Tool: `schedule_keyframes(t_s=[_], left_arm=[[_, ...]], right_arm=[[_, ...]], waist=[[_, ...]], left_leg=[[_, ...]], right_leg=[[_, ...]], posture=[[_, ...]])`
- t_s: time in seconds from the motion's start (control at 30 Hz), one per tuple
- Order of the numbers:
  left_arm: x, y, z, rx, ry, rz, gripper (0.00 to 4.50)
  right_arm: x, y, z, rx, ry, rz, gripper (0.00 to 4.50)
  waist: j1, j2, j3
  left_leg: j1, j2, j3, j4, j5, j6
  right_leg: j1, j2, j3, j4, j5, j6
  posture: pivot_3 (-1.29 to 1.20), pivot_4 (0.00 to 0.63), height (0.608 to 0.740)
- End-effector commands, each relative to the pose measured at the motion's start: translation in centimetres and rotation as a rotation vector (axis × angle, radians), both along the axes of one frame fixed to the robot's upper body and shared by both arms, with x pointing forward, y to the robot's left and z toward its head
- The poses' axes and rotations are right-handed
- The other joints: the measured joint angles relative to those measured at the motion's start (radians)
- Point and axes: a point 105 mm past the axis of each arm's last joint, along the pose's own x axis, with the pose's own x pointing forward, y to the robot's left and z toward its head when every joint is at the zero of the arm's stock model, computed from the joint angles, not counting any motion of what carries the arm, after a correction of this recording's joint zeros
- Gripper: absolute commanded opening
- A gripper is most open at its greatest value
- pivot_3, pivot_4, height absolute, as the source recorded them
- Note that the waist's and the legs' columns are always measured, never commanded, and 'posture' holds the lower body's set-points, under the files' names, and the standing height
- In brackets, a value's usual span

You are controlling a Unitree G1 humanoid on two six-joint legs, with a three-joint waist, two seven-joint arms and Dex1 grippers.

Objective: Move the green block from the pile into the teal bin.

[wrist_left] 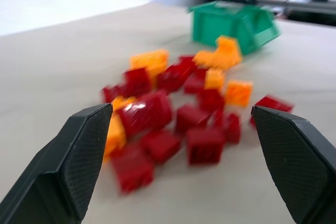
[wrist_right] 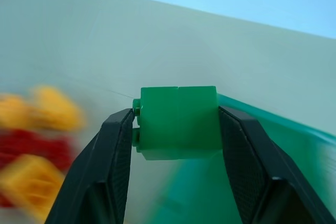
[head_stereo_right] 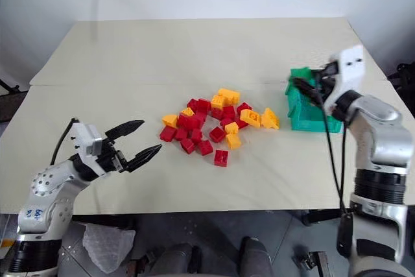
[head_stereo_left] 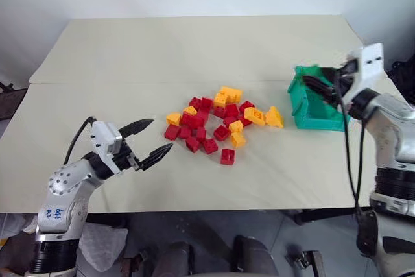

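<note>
The right gripper (wrist_right: 176, 124) clenched the small dark-green studded plastic brick (wrist_right: 177, 121) above the teal plastic bin (head_stereo_left: 314, 105); it should centre over the opening before letting go.

Only one bit of writing turns up: blue handwritten marks on the silver metal casing of the robot's left arm (head_stereo_left: 57, 213), low near the table's front edge. The characters are too small to make out. The teal plastic open-top bin (head_stereo_left: 311, 111) carries no lettering that can be read from here.
</note>
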Motion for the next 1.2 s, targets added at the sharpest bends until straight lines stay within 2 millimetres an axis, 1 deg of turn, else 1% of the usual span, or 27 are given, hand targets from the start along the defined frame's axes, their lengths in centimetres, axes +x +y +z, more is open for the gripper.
schedule_keyframes(t_s=[0.03,0.1,0.13,0.23,0.27,0.3,0.37,0.43,0.47,0.5,0.6,0.67,0.7,0.73,0.8,0.87,0.97,1.03,1.1,1.17,1.2], left_arm=[[-0.5,-1.1,1.3,-0.012,-0.039,-0.069,4.5],[-0.4,-1.3,1.4,-0.012,-0.041,-0.079,4.5],[-0.4,-1.5,1.5,-0.011,-0.045,-0.086,4.5],[-0.2,-1.7,1.6,-0.006,-0.049,-0.098,4.5],[-0.3,-1.7,1.6,-0.002,-0.048,-0.104,4.5],[-0.3,-1.7,1.6,0.0,-0.047,-0.107,4.5],[-0.4,-1.6,1.6,0.013,-0.044,-0.115,4.5],[-0.4,-1.3,1.5,0.022,-0.04,-0.115,4.5],[-0.4,-1.1,1.4,0.033,-0.037,-0.113,4.5],[-0.5,-0.8,1.3,0.043,-0.032,-0.111,4.5],[-0.4,0.3,0.9,0.096,-0.023,-0.089,4.5],[-0.4,1.2,0.6,0.114,-0.011,-0.074,4.5],[-0.4,1.6,0.5,0.121,-0.007,-0.07,4.5],[-0.4,2.0,0.4,0.129,-0.001,-0.063,4.5],[-0.3,2.6,0.2,0.152,0.0,-0.049,4.5],[-0.4,3.0,0.1,0.17,-0.003,-0.038,4.5],[-0.7,3.9,-0.1,0.198,0.001,-0.015,4.5],[-1.1,5.2,-0.9,0.246,0.014,0.038,4.5],[-1.6,6.1,-1.8,0.272,0.041,0.059,4.5],[-1.9,6.4,-2.1,0.287,0.039,0.064,4.5],[-1.9,6.4,-2.1,0.295,0.031,0.069,4.5]], right_arm=[[0.2,-2.9,0.2,-0.03,-0.03,-0.131,2.06],[0.4,-3.4,-0.3,-0.027,-0.017,-0.144,2.06],[0.7,-3.7,-1.2,-0.003,0.018,-0.15,2.06],[1.2,-3.3,-2.1,-0.039,0.056,-0.111,2.06],[1.2,-3.1,-1.8,-0.052,0.045,-0.097,2.8],[1.3,-3.0,-1.6,-0.056,0.038,-0.089,3.07],[1.0,-3.3,-1.0,-0.058,0.019,-0.084,3.75],[0.3,-3.4,0.2,-0.066,-0.033,-0.051,4.42],[-0.2,-3.0,0.7,-0.071,-0.06,-0.003,4.47],[-1.1,-2.0,1.2,-0.081,-0.088,0.085,4.47],[-3.9,0.7,1.1,-0.112,-0.113,0.318,4.47],[-5.3,1.7,0.2,-0.129,-0.083,0.401,4.47],[-5.1,1.3,-0.8,-0.149,-0.031,0.365,4.47],[-5.3,1.2,-1.4,-0.15,-0.009,0.364,4.47],[-6.3,2.1,-1.6,-0.117,-0.021,0.436,4.47],[-8.5,4.1,-2.3,-0.111,-0.005,0.597,4.47],[-11.2,6.0,-4.3,-0.135,0.07,0.732,4.47],[-13.2,6.9,-6.8,-0.18,0.134,0.813,4.47],[-14.0,6.7,-8.7,-0.239,0.161,0.84,4.47],[-13.9,6.4,-9.2,-0.241,0.152,0.826,4.47],[-13.8,6.3,-9.1,-0.222,0.142,0.817,4.47]], waist=[[-0.007,0.0,0.0],[-0.013,0.0,0.0],[-0.014,0.0,0.0],[-0.01,0.0,0.0],[-0.009,0.0,0.0],[-0.009,0.0,0.0],[-0.004,0.001,0.001],[0.0,0.001,0.001],[0.004,0.001,0.001],[0.005,0.001,0.001],[0.009,0.001,0.001],[0.01,0.001,0.001],[0.011,0.001,0.001],[0.012,0.001,0.001],[0.013,0.001,0.001],[0.014,0.001,0.001],[0.022,0.001,0.001],[0.025,0.001,0.001],[0.026,0.001,0.001],[0.026,0.001,0.001],[0.026,0.001,0.001]], left_leg=[[0.0,0.0,0.004,0.0,0.0,0.0],[0.001,0.001,0.008,-0.001,0.0,0.0],[0.001,0.003,0.008,-0.001,0.0,0.0],[0.001,0.004,0.008,0.0,0.0,0.0],[0.001,0.004,0.008,0.0,0.0,0.0],[0.001,0.004,0.009,0.0,0.0,0.0],[0.001,0.004,0.009,0.0,0.0,0.0],[0.001,0.004,0.009,0.0,0.0,0.0],[0.0,0.004,0.009,0.0,0.0,0.0],[0.0,0.004,0.008,0.0,0.0,0.0],[0.0,0.005,0.007,0.0,0.0,0.0],[0.0,0.006,0.007,0.0,0.0,0.0],[0.0,0.006,0.008,0.0,0.0,0.0],[0.001,0.005,0.008,0.0,0.0,0.0],[0.001,0.005,0.009,0.001,0.0,0.001],[0.001,0.006,0.009,0.0,0.0,0.001],[0.001,0.006,0.008,0.0,0.0,0.0],[0.001,0.006,0.008,0.0,-0.001,0.001],[0.001,0.006,0.008,0.0,-0.001,0.001],[0.001,0.006,0.009,0.0,-0.002,0.002],[0.001,0.006,0.009,0.001,-0.002,0.002]], right_leg=[[0.0,0.001,0.0,0.0,0.0,0.0],[0.0,0.001,0.0,0.0,0.0,0.0],[0.0,0.001,0.0,0.0,0.0,0.0],[0.0,0.001,0.0,0.0,0.0,0.0],[0.0,0.001,0.001,0.0,0.0,0.0],[0.0,0.001,0.001,-0.001,0.0,0.0],[0.0,0.001,0.001,-0.001,0.0,0.0],[0.0,0.001,0.001,-0.001,0.0,0.0],[0.0,0.001,0.001,-0.002,0.0,0.0],[0.0,0.001,0.0,-0.002,0.0,0.0],[0.001,0.001,-0.001,-0.003,0.0,0.0],[0.002,0.002,-0.001,-0.005,0.0,0.0],[0.002,0.002,-0.001,-0.005,0.0,0.0],[0.003,0.002,-0.001,-0.005,0.0,0.0],[0.003,0.002,0.0,-0.007,0.0,0.0],[0.003,0.002,0.0,-0.007,0.0,-0.001],[0.003,0.003,-0.001,-0.007,0.0,-0.001],[0.003,0.002,-0.001,-0.007,0.001,-0.001],[0.004,0.003,-0.001,-0.008,0.001,-0.001],[0.004,0.002,0.0,-0.009,0.001,-0.001],[0.004,0.002,0.001,-0.01,0.001,-0.001]], posture=[[0.0,0.15,0.74],[0.0,0.15,0.74],[0.0,0.15,0.74],[0.0,0.15,0.74],[0.0,0.15,0.74],[0.0,0.15,0.74],[0.0,0.15,0.74],[0.0,0.15,0.74],[0.0,0.15,0.74],[0.0,0.15,0.74],[0.0,0.15,0.74],[0.0,0.15,0.74],[0.0,0.15,0.74],[0.0,0.15,0.74],[0.0,0.15,0.74],[0.0,0.15,0.74],[0.0,0.15,0.74],[0.0,0.15,0.74],[0.0,0.15,0.74],[0.0,0.15,0.74],[0.0,0.15,0.74]])
